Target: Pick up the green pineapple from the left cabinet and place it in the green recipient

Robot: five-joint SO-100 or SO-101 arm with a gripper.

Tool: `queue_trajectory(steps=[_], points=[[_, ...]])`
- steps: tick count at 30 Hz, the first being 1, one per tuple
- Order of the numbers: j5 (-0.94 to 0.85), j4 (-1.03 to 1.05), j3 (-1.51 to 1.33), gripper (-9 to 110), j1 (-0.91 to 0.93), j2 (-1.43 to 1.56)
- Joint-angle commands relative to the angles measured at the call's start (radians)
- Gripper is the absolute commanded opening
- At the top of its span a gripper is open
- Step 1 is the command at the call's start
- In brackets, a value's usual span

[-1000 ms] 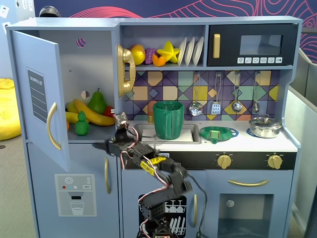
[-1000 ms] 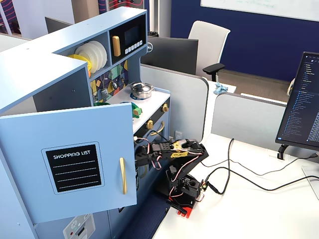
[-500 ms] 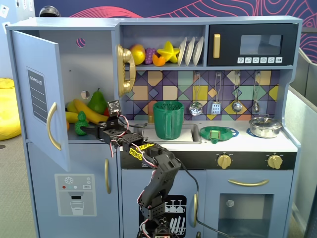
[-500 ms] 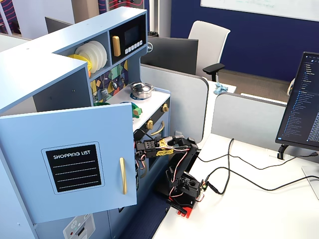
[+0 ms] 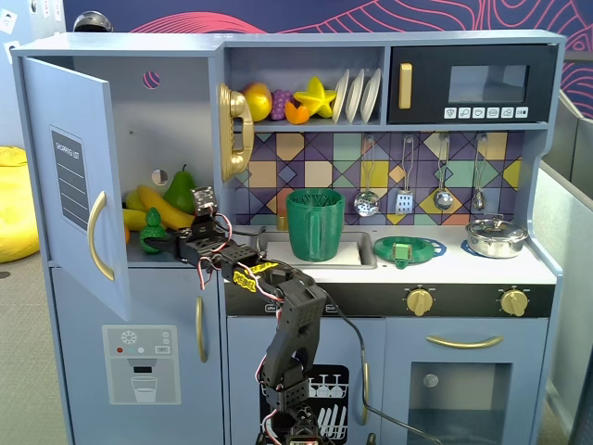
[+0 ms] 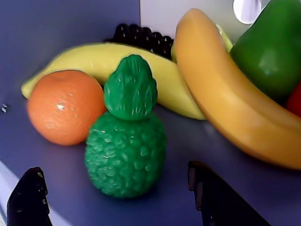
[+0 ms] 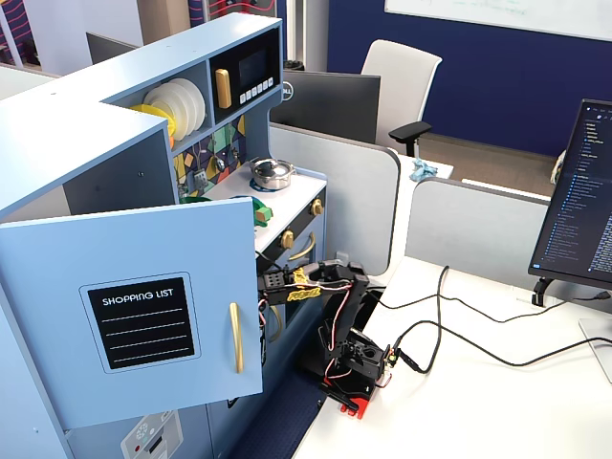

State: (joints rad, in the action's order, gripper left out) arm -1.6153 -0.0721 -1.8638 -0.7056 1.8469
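Approach step: gripper [image 6: 117,197] spread wide, green pineapple [image 6: 126,153] upright just ahead between its fingertips, untouched. Next, I judge: ease forward, then pinch its bumpy body.

Just ahead of my black claw [image 6: 117,197] stands the green pineapple [image 6: 126,150], dark green all over with a bumpy, pebbled skin. Touching it on my left in the wrist view sits a plain orange fruit [image 6: 65,107]. Beyond it lie a pale yellow banana [image 6: 94,59] and a deeper golden-yellow one [image 6: 225,99], with black grapes [image 6: 141,36] behind and a smooth green pear [image 6: 273,47] far right. The left cabinet [image 5: 69,176] around me is light blue, its door label dark grey with white lines.
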Motion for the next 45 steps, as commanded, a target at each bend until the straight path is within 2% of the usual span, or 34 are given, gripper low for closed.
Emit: queue_trajectory(steps=[1,9,34,37,42,45], points=[[-0.017,0.002,0.117,31,0.011,-0.043],[-0.021,-0.018,0.158,30,0.014,-0.121],[0.026,-0.018,0.528,28,-0.006,-0.437],[0.02,-0.003,0.578,25,-0.006,-0.483],[-0.054,0.087,0.641,0,0.0,-0.538],[-0.058,0.064,0.632,0,0.002,-0.54]])
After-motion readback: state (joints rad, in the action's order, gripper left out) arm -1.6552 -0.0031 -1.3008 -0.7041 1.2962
